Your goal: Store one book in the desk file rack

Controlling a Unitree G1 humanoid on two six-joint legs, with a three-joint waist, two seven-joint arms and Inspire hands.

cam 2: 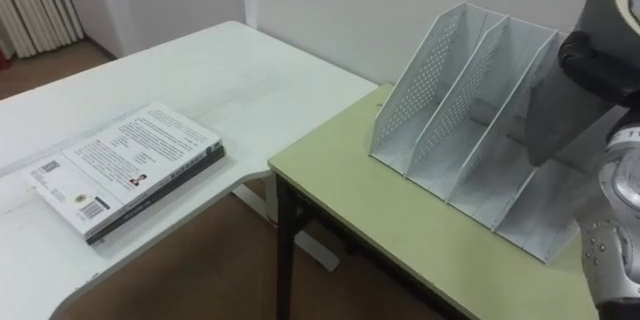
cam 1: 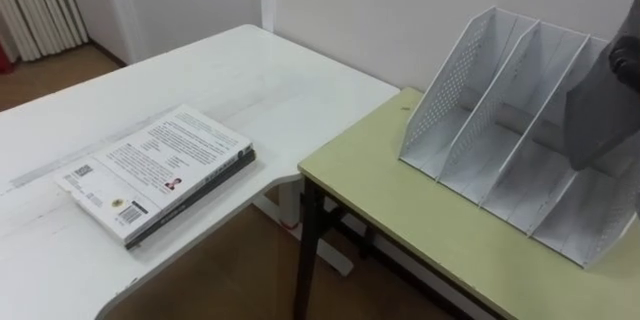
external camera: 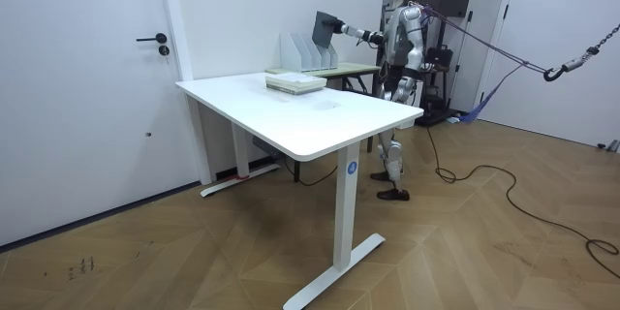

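One thin grey book (cam 2: 556, 120) sits in your right hand (cam 2: 602, 58), fingers curled round it: keep vertical, lower btwn dividers (cam 2: 455, 95) of white perforated file rack (cam 2: 415, 90).

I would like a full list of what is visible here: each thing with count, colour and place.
white desk: one, white, on the robot's left
stacked books: two, white over dark, on the white desk
small table: one, pale green top, before the robot
file rack: one, white, perforated, on the small table
grey book: one, grey, held above the file rack
door: one, white, room view's left
right hand: one, dark, curled round the grey book
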